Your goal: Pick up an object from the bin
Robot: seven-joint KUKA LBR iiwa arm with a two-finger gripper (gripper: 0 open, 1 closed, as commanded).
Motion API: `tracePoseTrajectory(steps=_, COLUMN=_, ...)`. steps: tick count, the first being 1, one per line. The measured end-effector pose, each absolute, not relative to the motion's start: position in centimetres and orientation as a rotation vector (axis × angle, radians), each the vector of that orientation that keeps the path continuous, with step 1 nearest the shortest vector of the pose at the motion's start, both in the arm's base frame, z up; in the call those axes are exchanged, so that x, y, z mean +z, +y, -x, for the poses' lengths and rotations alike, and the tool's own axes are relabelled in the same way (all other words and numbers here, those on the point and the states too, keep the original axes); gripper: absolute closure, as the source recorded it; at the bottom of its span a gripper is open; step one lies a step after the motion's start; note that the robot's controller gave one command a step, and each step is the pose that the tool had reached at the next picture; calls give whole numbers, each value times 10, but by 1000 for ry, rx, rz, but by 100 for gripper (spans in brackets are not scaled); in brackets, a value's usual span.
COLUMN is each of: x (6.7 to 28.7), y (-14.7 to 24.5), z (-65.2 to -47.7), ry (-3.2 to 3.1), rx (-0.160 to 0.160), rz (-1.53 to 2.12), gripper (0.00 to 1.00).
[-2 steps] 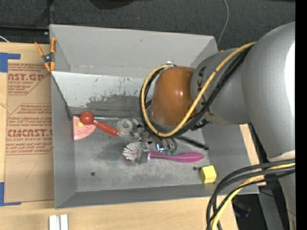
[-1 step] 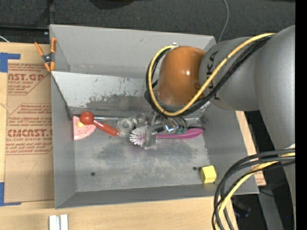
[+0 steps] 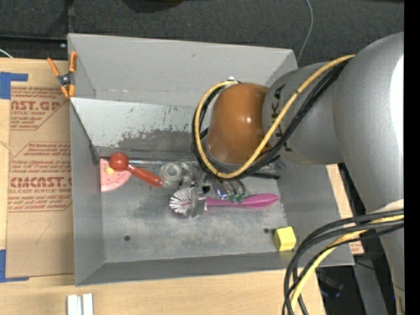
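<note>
My gripper (image 3: 199, 188) reaches down from under the orange dome near the middle of the bin floor. It is right above the bristled head of a brush (image 3: 244, 201) with a magenta handle that lies pointing right. Just left of the gripper stands a small clear cup (image 3: 170, 172). A red spoon-like thing with a round ball end (image 3: 131, 167) lies further left, its handle pointing toward the cup.
A pink flat piece (image 3: 110, 178) lies by the bin's left wall under the red ball end. A yellow block (image 3: 285, 238) sits near the front right corner. The arm and its cables cover the bin's right back part.
</note>
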State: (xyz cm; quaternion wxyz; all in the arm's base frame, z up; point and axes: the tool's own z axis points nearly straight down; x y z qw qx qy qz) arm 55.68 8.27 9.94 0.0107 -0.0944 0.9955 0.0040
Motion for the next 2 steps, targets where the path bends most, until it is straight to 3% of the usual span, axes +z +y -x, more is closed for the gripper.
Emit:
tracePoseTrajectory(steps=1, x=183, y=55, z=-565, ry=3077, rx=8, rz=447, gripper=100)
tracePoseTrajectory(steps=2, x=167, y=57, z=-565, ry=3074, rx=8, rz=407, gripper=100)
